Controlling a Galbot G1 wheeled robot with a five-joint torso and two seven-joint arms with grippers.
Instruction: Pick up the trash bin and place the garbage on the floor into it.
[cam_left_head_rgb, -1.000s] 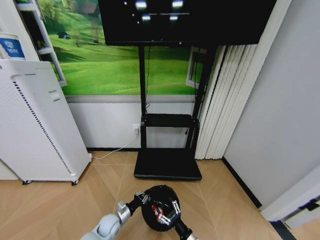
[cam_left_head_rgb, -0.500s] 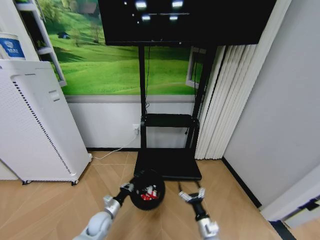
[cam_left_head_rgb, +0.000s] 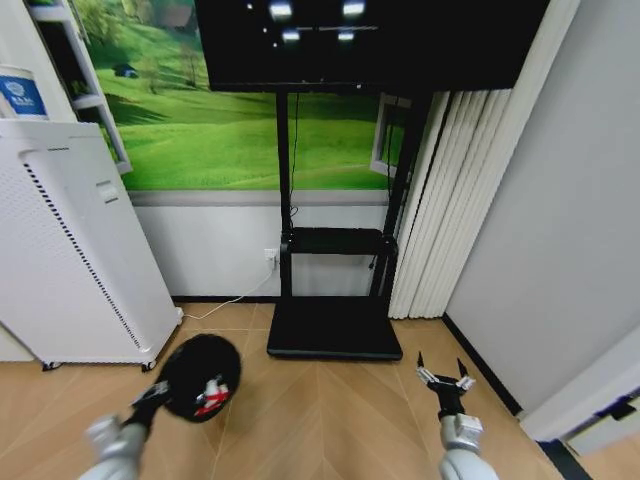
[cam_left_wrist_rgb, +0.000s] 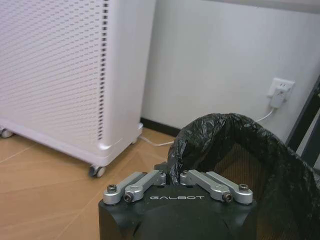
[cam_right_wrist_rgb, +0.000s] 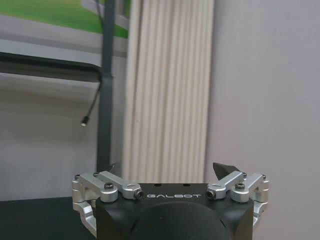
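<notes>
From the head view, the left pincer (cam_left_head_rgb: 152, 393) sits low on the left side, clamped on the rim of the trash bin (cam_left_head_rgb: 197, 377). The bin is lifted off the floor (cam_left_head_rgb: 320, 420) and tipped so its mouth faces the camera. It is lined with a black bag, and red and white bits of garbage (cam_left_head_rgb: 210, 394) lie inside near its lower edge. The bin hangs in front of the lower corner of the white perforated appliance (cam_left_head_rgb: 70, 250), between that appliance and the black base of the TV stand (cam_left_head_rgb: 335, 330). On the right, the right pincer (cam_left_head_rgb: 443, 381) points upward with its fingers spread and nothing between them, above the floor near the grey wall (cam_left_head_rgb: 560, 220) and well apart from the bin.

In the left wrist view, the left pincer (cam_left_wrist_rgb: 174, 176) is closed on a fold of the black bag at the rim of the trash bin (cam_left_wrist_rgb: 240, 155), whose open mouth lies just beyond the fingers. The white appliance (cam_left_wrist_rgb: 70, 75) stands behind on small wheels, and a wall socket (cam_left_wrist_rgb: 278, 90) with a white plug shows on the wall.

In the right wrist view, the right pincer (cam_right_wrist_rgb: 172, 172) is open and empty, facing the pleated curtain (cam_right_wrist_rgb: 167, 85) and the upright post of the TV stand (cam_right_wrist_rgb: 106, 90).
</notes>
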